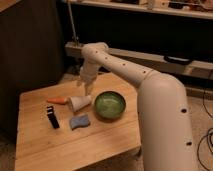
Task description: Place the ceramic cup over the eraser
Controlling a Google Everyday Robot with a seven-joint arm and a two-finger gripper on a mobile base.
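- While the white arm bends in from the right and fills much of the view, its gripper hangs over the far part of the wooden table, just above and a little behind the ceramic cup.
- The jaws are partly open; nothing appears to be held.
- The ceramic cup lies tipped on its side near the middle of the table, its narrow end toward the green bowl and its wider end pointing left.
- An orange carrot-shaped thing lies just left of the cup, one end close to the cup's wider end; I cannot tell whether they touch.
- The green bowl sits upright just to the right of the cup, close beside it.
- A blue sponge-like piece lies flat in front of the cup, nearer the camera, apart from both cup and bowl.
- A small black block stands upright to the left of the blue piece — it may be the eraser, though that is not certain.
- Behind the table runs a dark wall with a shelf rail crossing it.
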